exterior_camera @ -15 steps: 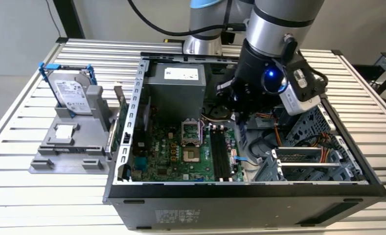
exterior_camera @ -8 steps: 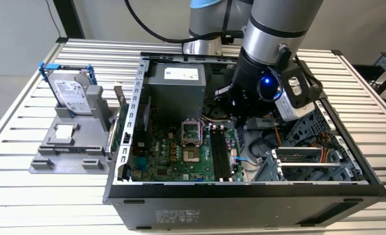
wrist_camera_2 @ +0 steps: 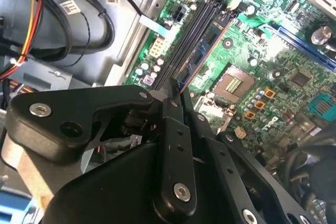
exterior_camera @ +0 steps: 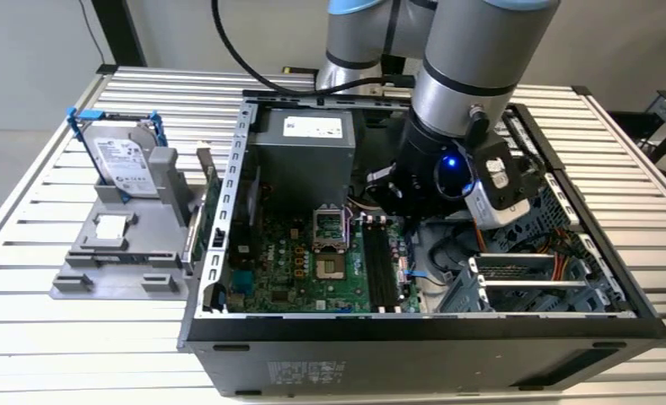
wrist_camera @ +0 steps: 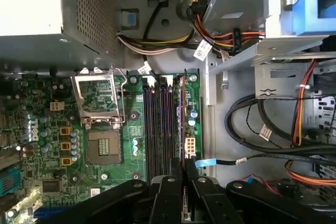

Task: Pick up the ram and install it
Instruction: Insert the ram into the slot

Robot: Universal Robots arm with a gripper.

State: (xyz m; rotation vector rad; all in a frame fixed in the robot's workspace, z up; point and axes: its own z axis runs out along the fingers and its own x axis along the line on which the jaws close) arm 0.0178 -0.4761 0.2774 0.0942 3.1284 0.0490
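In the exterior view an open case lies on a slatted table, its near wall toward the camera. Just behind that wall lies the motherboard. The black slots run along its edge on the exterior view's right, and beside them is a drive cage with orange wires. Farther in sits the socket, then the power supply against the far wall. The arm comes down into the case from the far side, and its wrist is just right of the far end of the slots. Well apart, outside the case on the exterior view's left, a grey fixture holds a hard drive.

In the first wrist view black cables loop over the bare metal floor beside the board. A bundle of coloured wires runs beyond the slots' far end. The black cables lie off to the side of the slots.

The gripper is clamped near the middle of the ram. The stick shows edge-on as a thin strip running away from the fingertips, in line with the slot nearest the cable-side edge of the board. In the second wrist view its chip-covered face shows slanting out from between the fingers. Whether it sits in the slot or just above it cannot be told.
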